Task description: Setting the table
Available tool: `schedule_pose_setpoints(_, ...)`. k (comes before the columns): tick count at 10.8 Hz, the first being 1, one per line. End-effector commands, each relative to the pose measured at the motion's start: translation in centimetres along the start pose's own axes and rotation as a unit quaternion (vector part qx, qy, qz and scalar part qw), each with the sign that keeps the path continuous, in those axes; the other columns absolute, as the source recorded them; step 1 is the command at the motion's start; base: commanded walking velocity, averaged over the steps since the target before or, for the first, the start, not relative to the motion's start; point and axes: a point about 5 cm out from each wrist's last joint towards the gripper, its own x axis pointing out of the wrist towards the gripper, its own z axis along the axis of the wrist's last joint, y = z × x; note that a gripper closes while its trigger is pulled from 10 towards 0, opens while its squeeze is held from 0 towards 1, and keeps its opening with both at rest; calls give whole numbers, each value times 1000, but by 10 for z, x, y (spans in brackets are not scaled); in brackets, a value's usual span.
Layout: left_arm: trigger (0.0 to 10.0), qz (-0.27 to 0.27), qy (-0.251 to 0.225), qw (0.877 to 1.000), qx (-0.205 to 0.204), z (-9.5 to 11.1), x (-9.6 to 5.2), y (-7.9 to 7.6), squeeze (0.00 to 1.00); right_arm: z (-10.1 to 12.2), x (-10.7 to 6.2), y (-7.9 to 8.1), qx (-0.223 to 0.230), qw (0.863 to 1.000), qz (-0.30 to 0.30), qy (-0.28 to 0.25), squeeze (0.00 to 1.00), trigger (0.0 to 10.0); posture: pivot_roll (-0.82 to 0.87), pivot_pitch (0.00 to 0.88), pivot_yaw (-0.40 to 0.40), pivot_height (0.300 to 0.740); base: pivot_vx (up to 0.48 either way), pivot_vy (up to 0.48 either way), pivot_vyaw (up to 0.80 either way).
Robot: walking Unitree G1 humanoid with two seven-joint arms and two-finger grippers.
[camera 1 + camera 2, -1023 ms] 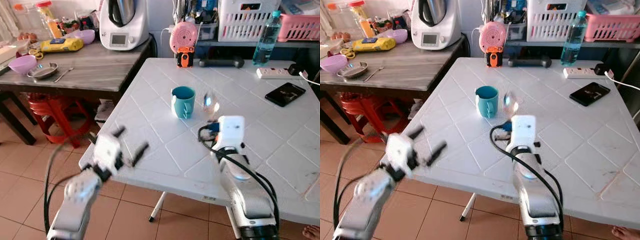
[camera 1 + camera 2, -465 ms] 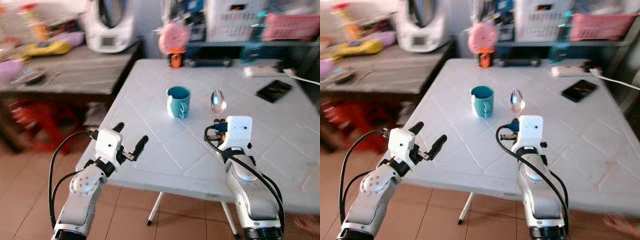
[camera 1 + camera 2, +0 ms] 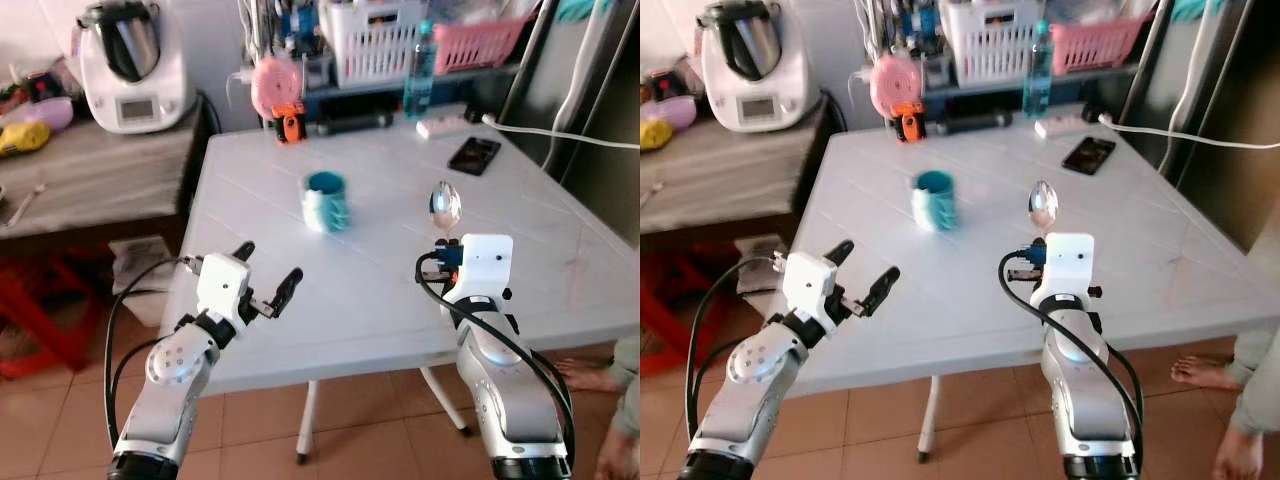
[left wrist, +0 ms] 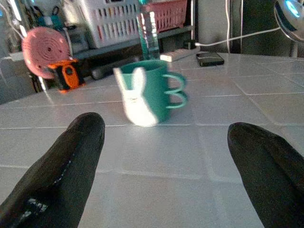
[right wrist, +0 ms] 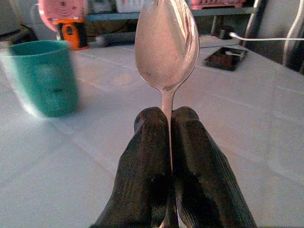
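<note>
A teal mug (image 3: 326,200) with a white rabbit design stands near the middle of the white tiled table (image 3: 380,290). My right gripper (image 5: 170,124) is shut on the handle of a metal spoon (image 3: 444,208), whose bowl points up above the table's near right part. The spoon's bowl (image 5: 166,42) is large in the right wrist view. My left gripper (image 3: 268,280) hovers open over the table's near left edge, facing the mug (image 4: 147,91), with nothing between its fingers (image 4: 61,171).
At the table's far side lie a black phone (image 3: 474,153), a white power strip (image 3: 448,124), a water bottle (image 3: 421,72), a pink round device (image 3: 276,88) and an orange gadget (image 3: 291,128). A wooden side table (image 3: 90,185) with a kitchen machine (image 3: 132,62) stands left. A person's foot (image 3: 590,375) shows at right.
The camera has swung, so the table sits differently in view. My left arm has steadied with its fingers open; the right gripper still holds the spoon upright.
</note>
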Motion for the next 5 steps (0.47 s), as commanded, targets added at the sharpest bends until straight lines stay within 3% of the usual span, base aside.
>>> schedule_pose_setpoints(1,10000,15,9,1000,9,-1,-6,10,0,11,2,12,-1,999,22,-26,0,10000,-56,0,91,740,0,480,0)
schedule_pose_setpoints(2,10000,16,8,1000,8,-1,-6,10,0,13,2,13,-8,999,30,-32,0,10000,-55,0,91,740,0,480,0)
schedule_pose_setpoints(5,10000,17,9,1000,8,-2,-8,9,0,15,2,15,-11,998,40,-40,0,10000,-47,0,89,740,0,480,775)
